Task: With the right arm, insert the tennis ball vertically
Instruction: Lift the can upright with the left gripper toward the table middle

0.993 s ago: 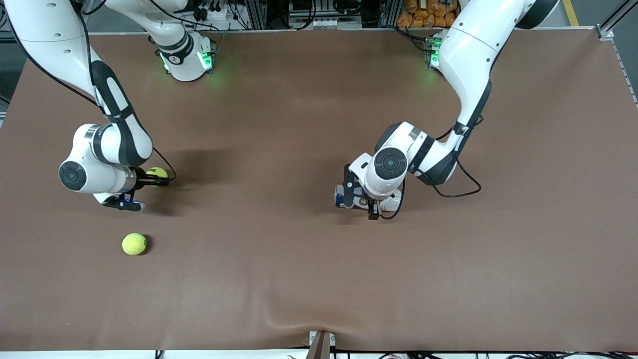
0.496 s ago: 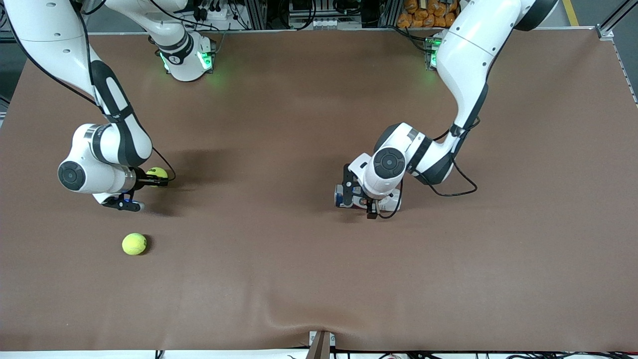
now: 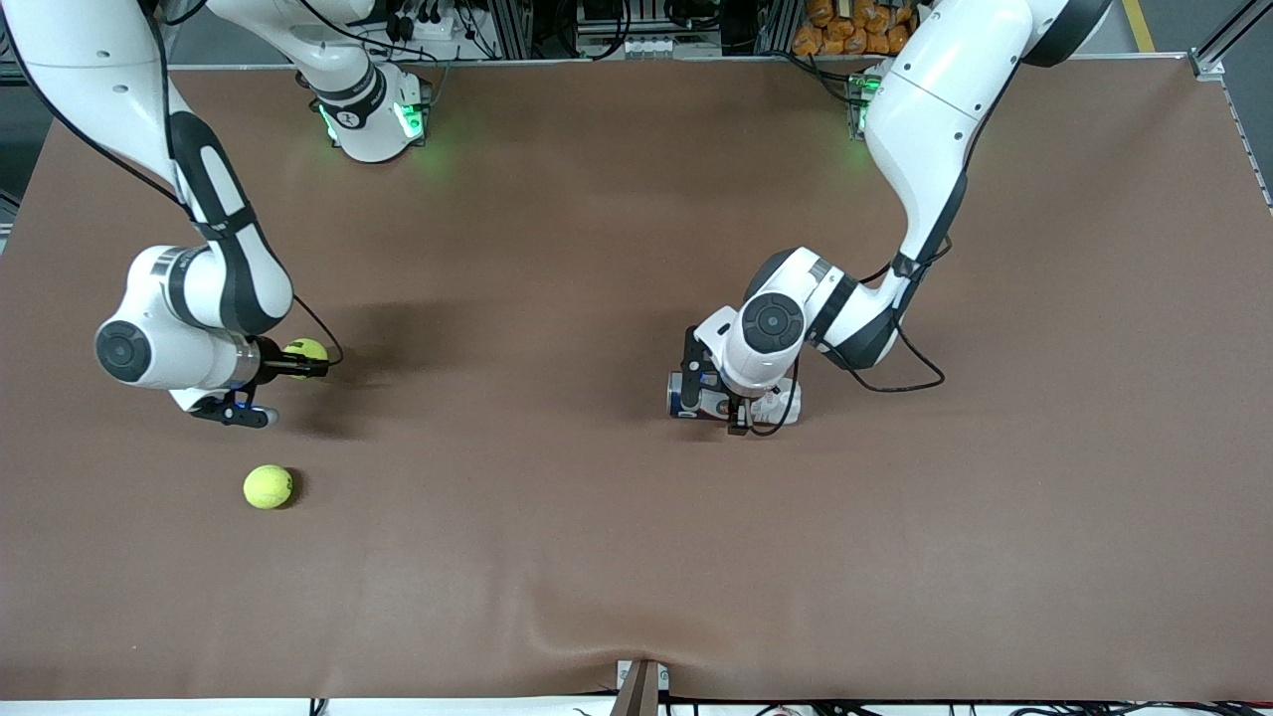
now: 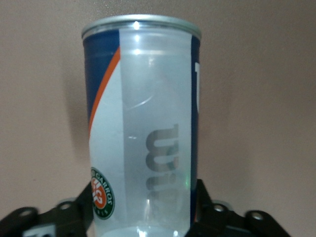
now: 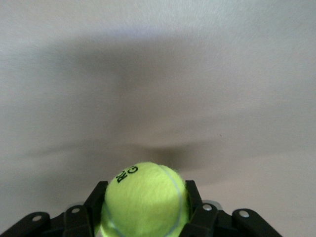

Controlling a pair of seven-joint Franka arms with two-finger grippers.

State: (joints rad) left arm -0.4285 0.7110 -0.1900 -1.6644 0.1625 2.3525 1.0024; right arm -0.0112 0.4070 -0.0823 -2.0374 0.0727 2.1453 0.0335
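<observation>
Compared with a second ago, the right arm [image 3: 189,288] has swung a bit toward its own end of the table, carrying its ball along, and the left arm's elbow has shifted slightly too. The loose ball hasn't budged.

Right gripper [image 3: 298,366] is clamped on a tennis ball [image 3: 304,350]; in the right wrist view the black fingers [image 5: 195,207] hug both sides of the yellow felt [image 5: 145,200] with bare mat under it, shadow and all, so it looks lifted just off the surface.

Left gripper [image 3: 718,398] sits low at the middle of the table on a tennis ball can [image 3: 686,395] lying on its side. The left wrist view shows the can [image 4: 143,133], clear plastic with blue, white and orange label and a silver rim, with black fingers [image 4: 205,205] on both sides near its base, so it's closing on the can but not gripping it yet.

Second tennis ball [image 3: 268,486] rests alone on the brown mat [image 3: 617,557], nearer the front camera than the right gripper, well apart from it.

Room-wise: loads of open mat between the two arms and along the whole front edge. The mat has a small wrinkle at the front edge's middle.
</observation>
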